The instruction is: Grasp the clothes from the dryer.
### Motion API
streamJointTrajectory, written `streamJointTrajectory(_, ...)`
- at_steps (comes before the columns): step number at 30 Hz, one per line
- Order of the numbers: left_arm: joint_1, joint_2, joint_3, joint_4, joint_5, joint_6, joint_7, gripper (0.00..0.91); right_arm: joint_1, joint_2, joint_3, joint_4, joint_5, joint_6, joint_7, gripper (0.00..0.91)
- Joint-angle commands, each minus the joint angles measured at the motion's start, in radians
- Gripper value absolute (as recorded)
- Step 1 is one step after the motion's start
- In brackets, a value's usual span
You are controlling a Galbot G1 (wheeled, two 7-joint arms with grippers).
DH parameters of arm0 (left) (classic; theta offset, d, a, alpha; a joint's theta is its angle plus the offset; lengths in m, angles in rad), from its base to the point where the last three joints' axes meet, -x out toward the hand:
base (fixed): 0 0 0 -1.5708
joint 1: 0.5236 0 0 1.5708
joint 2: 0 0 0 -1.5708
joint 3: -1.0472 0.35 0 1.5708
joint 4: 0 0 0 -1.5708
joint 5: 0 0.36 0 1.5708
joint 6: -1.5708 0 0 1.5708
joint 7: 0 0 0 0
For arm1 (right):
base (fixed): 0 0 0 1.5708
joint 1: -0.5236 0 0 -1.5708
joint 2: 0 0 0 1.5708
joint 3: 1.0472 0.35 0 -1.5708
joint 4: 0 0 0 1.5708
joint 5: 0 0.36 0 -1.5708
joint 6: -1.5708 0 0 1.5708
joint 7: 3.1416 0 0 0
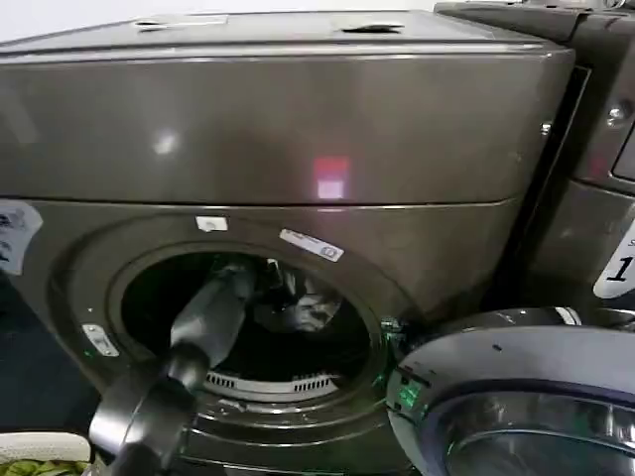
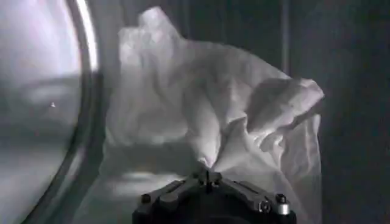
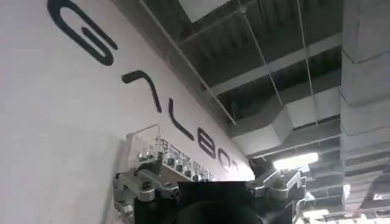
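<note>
The dryer is a bronze-grey front loader whose round porthole stands open. My left arm reaches through the porthole into the dark drum. The left gripper is deep inside, beside the clothes, a pale crumpled bundle. In the left wrist view the white clothes rise in folds straight ahead of the left gripper. Its fingertips are pressed together on a pinched fold at the bundle's lower middle. The right gripper points up at a wall and ceiling, fingers spread, with nothing between them.
The dryer's round door hangs open at the lower right, close to the porthole rim. A second machine stands to the right. Yellow-green fabric lies at the bottom left corner. The drum wall curves beside the bundle.
</note>
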Motion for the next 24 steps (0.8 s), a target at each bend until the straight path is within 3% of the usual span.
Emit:
streamJointTrajectory(1, 0.130, 0.000, -0.134, -0.223, -0.296, -0.019, -0.303, 0.000, 0.010, -0.002, -0.011, 0.003, -0.003, 0.002, -0.001, 0.907)
streamJointTrajectory(4, 0.159, -0.006, -0.161, -0.288, -0.401, -0.052, -0.376, 0.000, 0.016, -0.002, -0.016, 0.007, -0.010, 0.003, 0.002, 0.907)
streamJointTrajectory(9, 0.223, -0.019, -0.196, -0.389, -0.503, -0.181, -0.496, 0.000, 0.014, 0.000, -0.020, 0.000, -0.050, 0.053, -0.009, 0.907)
streamJointTrajectory(13, 0.279, -0.034, -0.221, -0.459, -0.540, -0.221, -0.584, 0.000, 0.013, 0.000, -0.020, -0.001, -0.058, 0.067, -0.013, 0.907)
streamJointTrajectory(24, 0.438, -0.050, -0.232, -0.628, -0.611, -0.242, -0.717, 0.000, -0.002, 0.005, -0.003, -0.012, -0.061, 0.094, -0.013, 0.907)
